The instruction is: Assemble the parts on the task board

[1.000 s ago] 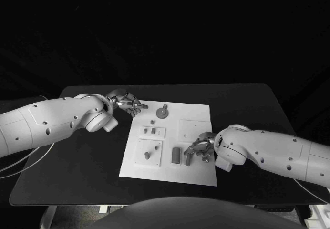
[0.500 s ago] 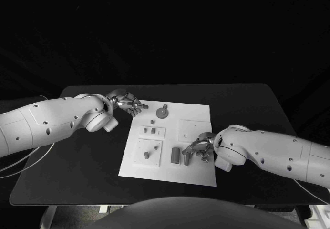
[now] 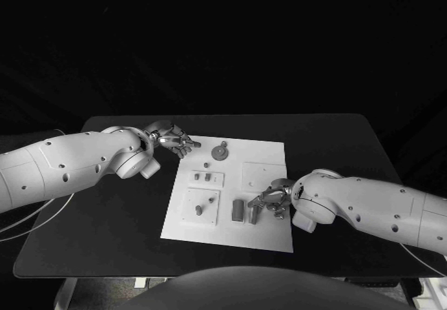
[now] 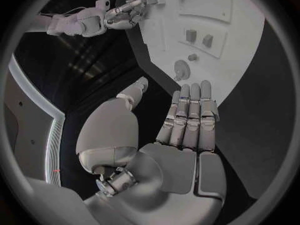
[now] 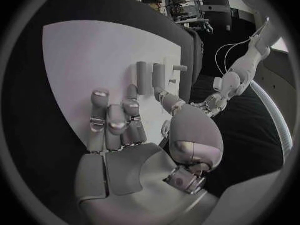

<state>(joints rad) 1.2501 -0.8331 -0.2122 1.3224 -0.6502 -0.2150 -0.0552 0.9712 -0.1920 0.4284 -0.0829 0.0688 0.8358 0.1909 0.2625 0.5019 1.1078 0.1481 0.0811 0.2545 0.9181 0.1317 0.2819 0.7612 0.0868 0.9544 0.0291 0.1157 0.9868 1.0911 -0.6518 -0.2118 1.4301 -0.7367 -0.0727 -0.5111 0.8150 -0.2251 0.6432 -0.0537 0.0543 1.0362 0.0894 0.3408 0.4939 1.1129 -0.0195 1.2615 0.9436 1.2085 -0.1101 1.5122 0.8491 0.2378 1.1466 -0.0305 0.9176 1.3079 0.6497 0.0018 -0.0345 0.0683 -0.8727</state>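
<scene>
Two white robot arms reach over a black desk (image 3: pixel 112 213) where a white task board (image 3: pixel 265 223) lies in the middle, nearer the desk's front edge than its far one.

The left hand (image 3: pixel 173 141) hovers at the board's far left corner, just off its edge. Seen from the left wrist, its fingers (image 4: pixel 190 116) are stretched out side by side, the thumb held apart, and nothing lies between them.

The right hand (image 3: pixel 270 201) sits low over the board's right half, toward the front edge. From the right wrist its fingers (image 5: pixel 112 122) are loosely curled above bare white board; they hold nothing, and whether the fingertips touch the surface cannot be told.

Small grey parts are spread over the board. A round disc with a short stem (image 3: pixel 219 152) lies near the far edge, close to the left hand. Two small blocks (image 3: pixel 205 176) stand side by side on a raised square left of centre. An upright peg (image 3: pixel 198 210) stands on a second raised square toward the front left. Two oblong pieces (image 3: pixel 244 212) lie parallel just beside the right hand, on its left, with a small pin-like part (image 5: pixel 177 68) next to them. A plain raised square (image 3: pixel 261 173) lies just beyond the right hand.
</scene>
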